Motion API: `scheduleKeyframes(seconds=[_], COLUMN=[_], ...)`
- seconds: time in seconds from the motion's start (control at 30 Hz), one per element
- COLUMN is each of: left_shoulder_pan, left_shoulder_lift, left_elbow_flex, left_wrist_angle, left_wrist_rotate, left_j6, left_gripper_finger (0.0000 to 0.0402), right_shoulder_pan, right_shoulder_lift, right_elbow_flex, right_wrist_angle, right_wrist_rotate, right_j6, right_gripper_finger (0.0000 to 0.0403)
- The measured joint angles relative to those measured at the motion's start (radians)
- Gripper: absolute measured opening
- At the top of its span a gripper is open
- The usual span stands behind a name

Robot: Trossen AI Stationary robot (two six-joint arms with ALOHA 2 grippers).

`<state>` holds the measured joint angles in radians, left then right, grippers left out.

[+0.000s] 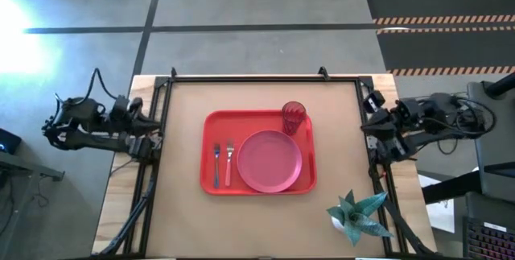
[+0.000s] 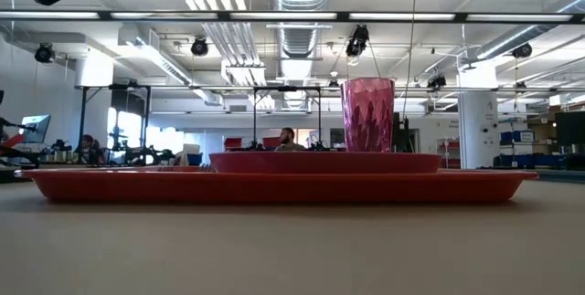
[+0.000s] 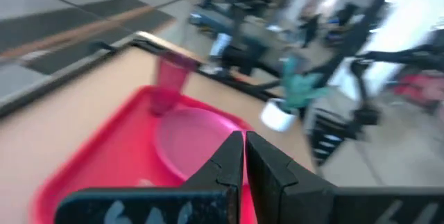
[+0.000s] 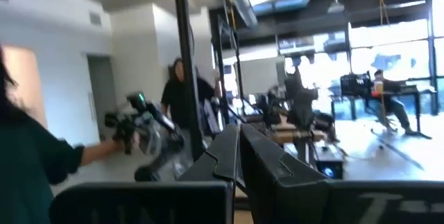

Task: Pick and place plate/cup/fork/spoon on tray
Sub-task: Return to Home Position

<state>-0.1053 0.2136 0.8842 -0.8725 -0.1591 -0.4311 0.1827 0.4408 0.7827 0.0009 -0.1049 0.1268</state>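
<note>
A small potted plant point(image 1: 356, 216) with spiky green leaves stands nearest the table's point(image 1: 185, 212) front edge, toward the right, well clear of the setting. Beyond it the red tray point(image 1: 211, 186) lies at the table's centre with everything already aboard: the spoon point(image 1: 216, 162) and the fork point(image 1: 228, 161) side by side along its left part, the round plate point(image 1: 269, 161) filling its right part, and the ribbed cup point(image 1: 294, 117) upright in the far right corner, just beside the plate's rim. Judged from this layout, the task looks complete. The plastic plate and cup are probably light, stiff and rather slick (a pinch on the rim would suit either), while the slim utensils lie flat and would want a grip across the handle. The left gripper point(image 3: 243, 156) is moving above the table's left edge with its fingers pressed together, holding nothing; the right gripper point(image 4: 238, 149) moves above the right edge, likewise closed and empty. Farther off, people stand in the open workshop behind.
</note>
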Motion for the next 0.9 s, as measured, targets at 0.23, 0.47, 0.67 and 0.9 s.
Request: scheduleKeyframes(seconds=[0.23, 0.47, 0.67, 0.9], left_shoulder_pan=[0.001, 0.001, 0.001, 0.000], left_shoulder_lift=[-0.144, -0.209, -0.205, -0.213], left_elbow_flex=[-0.151, -0.291, -0.327, -0.356], left_wrist_angle=[0.080, 0.255, 0.362, 0.469], left_wrist_rotate=[0.116, 0.257, 0.346, 0.370], left_j6=[-0.033, 0.003, 0.019, 0.077], left_gripper_finger=[0.0000, 0.0000, 0.0000, 0.0000], right_shoulder_pan=[0.000, 0.000, 0.000, 0.000], right_shoulder_lift=[-0.027, -0.023, -0.018, -0.018], right_elbow_flex=[-0.113, -0.229, -0.339, -0.432], right_wrist_angle=[0.128, 0.294, 0.477, 0.633], right_wrist_rotate=[-0.038, -0.060, -0.091, -0.087], right_j6=[0.067, 0.113, 0.126, 0.145], right_gripper_finger=[0.0008, 0.0008, 0.0008, 0.0008])
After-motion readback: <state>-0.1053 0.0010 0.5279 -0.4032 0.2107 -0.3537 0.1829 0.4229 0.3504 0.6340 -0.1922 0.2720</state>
